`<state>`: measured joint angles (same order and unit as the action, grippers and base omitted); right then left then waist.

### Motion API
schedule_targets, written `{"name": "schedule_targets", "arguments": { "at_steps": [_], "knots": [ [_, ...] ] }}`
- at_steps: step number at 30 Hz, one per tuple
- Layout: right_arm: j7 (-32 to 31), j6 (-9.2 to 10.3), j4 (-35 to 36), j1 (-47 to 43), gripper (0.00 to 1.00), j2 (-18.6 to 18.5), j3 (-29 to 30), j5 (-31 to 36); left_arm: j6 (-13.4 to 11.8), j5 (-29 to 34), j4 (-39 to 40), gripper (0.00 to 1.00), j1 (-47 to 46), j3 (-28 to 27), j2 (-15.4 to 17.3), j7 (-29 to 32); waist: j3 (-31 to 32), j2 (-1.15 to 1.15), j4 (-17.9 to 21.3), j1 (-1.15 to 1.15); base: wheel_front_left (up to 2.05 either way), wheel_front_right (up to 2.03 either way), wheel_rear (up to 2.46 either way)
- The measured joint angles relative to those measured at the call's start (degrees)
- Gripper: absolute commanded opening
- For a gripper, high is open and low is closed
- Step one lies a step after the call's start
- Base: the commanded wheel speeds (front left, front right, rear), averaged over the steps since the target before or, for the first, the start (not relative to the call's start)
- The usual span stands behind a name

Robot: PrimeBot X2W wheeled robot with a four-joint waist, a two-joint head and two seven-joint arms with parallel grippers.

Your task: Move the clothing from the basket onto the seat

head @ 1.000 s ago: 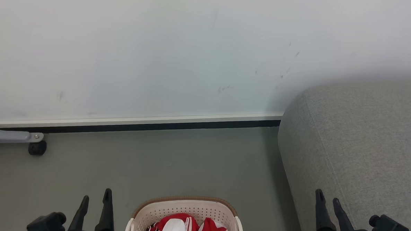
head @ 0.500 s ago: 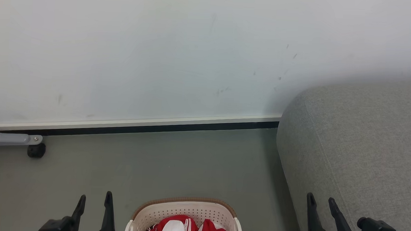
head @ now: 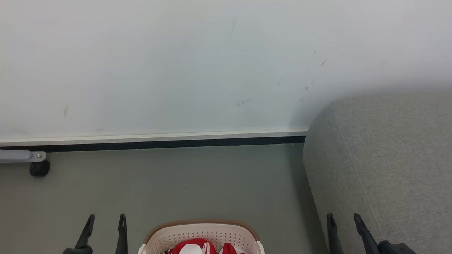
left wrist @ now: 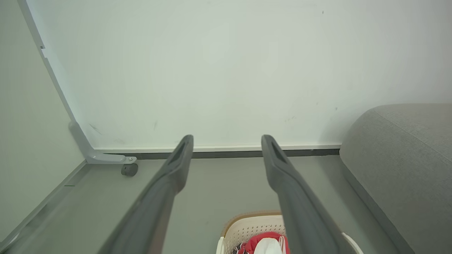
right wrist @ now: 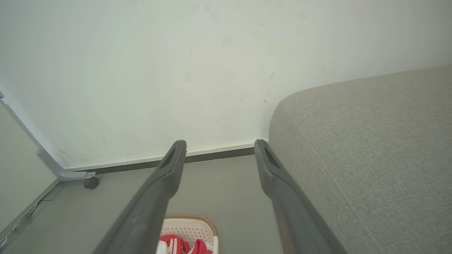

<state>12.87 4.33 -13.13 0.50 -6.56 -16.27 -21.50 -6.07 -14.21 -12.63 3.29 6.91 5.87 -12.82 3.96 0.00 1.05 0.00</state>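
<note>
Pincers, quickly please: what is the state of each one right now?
The left pincer is open and holds nothing.
The right pincer is open and holds nothing.

The basket (head: pixel 190 234) is perforated plastic, the seat (head: pixel 400 157) matt woven fabric.

Scuffed white wall (head: pixel 175 56), dark skirting (head: pixel 172 143) — grey-green floor (head: pixel 208 179)

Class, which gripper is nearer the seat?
The right gripper, at the head view's lower right, shows against the seat; the left gripper lies beyond the basket, over floor.
</note>
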Motion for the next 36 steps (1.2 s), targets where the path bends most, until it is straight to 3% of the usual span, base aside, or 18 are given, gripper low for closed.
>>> {"name": "schedule_targets", "arguments": {
  "at_steps": [7,36],
  "knots": [
    [1.4,0.71,0.3,-0.2,1.00,-0.1,-1.4,4.9,-0.3,4.9,0.0,1.00,0.7,0.7,0.0,-1.5,0.3,0.00,0.1,0.00,0.00,0.00,0.00],
    [1.4,0.44,1.4,-1.3,1.00,0.0,-0.4,5.9,0.6,5.3,-0.6,1.00,1.2,0.8,0.8,-1.5,-1.4,0.00,0.0,0.00,0.00,0.00,0.00]
  ]
}}
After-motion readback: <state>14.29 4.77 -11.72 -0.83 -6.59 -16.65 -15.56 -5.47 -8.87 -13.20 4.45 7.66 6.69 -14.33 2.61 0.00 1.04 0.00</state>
